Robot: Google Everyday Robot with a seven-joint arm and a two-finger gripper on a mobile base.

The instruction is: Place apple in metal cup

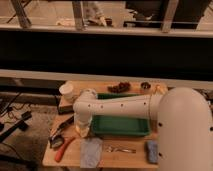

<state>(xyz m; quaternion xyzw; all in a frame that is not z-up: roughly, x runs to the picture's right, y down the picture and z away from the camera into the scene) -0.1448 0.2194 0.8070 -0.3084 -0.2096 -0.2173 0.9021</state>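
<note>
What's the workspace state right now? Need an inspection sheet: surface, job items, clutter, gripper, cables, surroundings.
surface: wooden table, crowded; green tray in the middle.
job's things: metal cup upright at the back edge; apple not made out, possibly hidden under the gripper.
clutter: white cup back left; dark pile at the back; orange-handled tool, grey cloth, metal utensil and blue sponge along the front.
gripper: gripper points down at the table just left of the tray, far from the metal cup.
cables: dark cables, apparently, on the floor left of the table.
surroundings: dark wall behind the table.
</note>
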